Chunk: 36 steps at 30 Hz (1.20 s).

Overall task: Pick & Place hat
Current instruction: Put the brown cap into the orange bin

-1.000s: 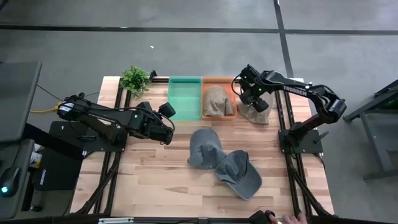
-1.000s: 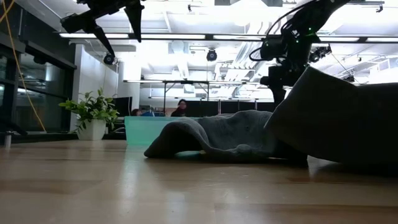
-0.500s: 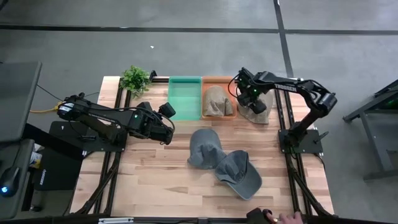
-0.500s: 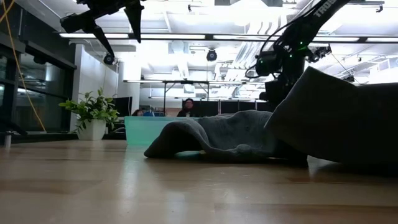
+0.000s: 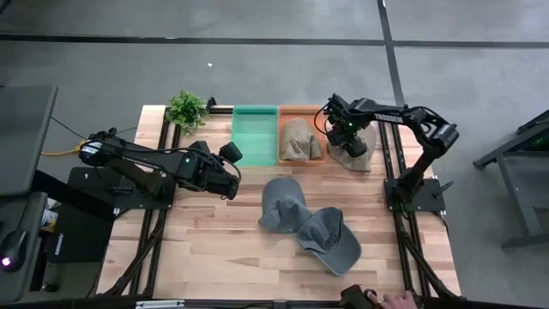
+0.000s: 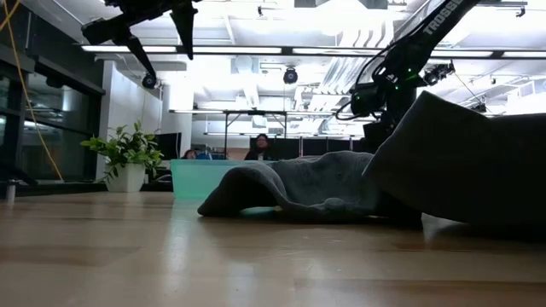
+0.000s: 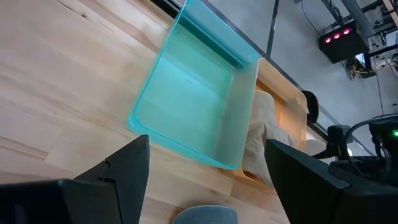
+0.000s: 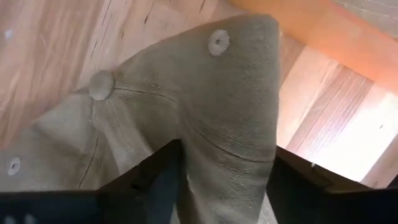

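Observation:
A tan hat (image 5: 354, 154) lies on the table just right of the orange bin (image 5: 302, 110), which holds another tan hat (image 5: 297, 139). My right gripper (image 5: 342, 130) is down over the loose tan hat (image 8: 205, 106) and closing on it. Two grey caps (image 5: 281, 204) (image 5: 331, 241) rest on the table's middle, one overlapping the other. My left gripper (image 5: 230, 165) hangs open above the table, left of the grey caps and near the green bin (image 5: 256, 135); its fingers (image 7: 124, 180) stand wide apart. My right gripper has a raised ridge of the tan hat's crown (image 8: 227, 140) between its two fingers (image 8: 152, 180), close to the top button (image 8: 101, 84). It comes from above, pointing down. The rest of the hat still lies on the table.
A small potted plant (image 5: 186, 109) stands at the far left corner. The green bin (image 7: 193, 99) has nothing in it. A person's hand (image 5: 390, 301) shows at the near edge. Bare wood lies at the near left of the table. People sit in the room behind (image 6: 260, 147).
My right gripper has moved a little toward the table's left and sunk onto the tan hat, while the arm's elbow has swung in toward the far edge. The hat has stayed in place.

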Tool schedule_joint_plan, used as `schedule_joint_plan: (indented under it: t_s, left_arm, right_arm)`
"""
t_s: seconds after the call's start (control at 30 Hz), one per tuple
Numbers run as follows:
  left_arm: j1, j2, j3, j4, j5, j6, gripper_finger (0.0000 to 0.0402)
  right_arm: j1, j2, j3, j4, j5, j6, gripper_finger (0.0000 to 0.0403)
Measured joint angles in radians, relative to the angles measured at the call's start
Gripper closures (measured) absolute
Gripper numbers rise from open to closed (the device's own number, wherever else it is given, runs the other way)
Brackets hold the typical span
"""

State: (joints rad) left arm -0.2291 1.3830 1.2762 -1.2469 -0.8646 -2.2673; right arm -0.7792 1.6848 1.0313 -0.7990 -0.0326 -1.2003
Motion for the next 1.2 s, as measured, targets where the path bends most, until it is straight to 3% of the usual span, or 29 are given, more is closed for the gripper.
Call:
schedule_joint_plan:
  t_s: [0.43, 0.93, 1.2]
  left_arm:
    - [0.0, 0.0, 0.0, 0.001, 0.0, -0.015, 0.0126]
    - [0.0, 0.0, 0.0, 0.001, 0.002, -0.015, 0.0126]
    - [0.0, 0.0, 0.0, 0.016, -0.002, -0.015, 0.0126]
  right_arm:
    - [0.0, 0.0, 0.0, 0.003, 0.049, 0.022, 0.039]
    - [0.036, -0.007, 0.002, -0.135, 0.107, 0.023, 0.04]
    - [0.07, -0.089, 0.002, -0.21, 0.144, 0.015, 0.0402]
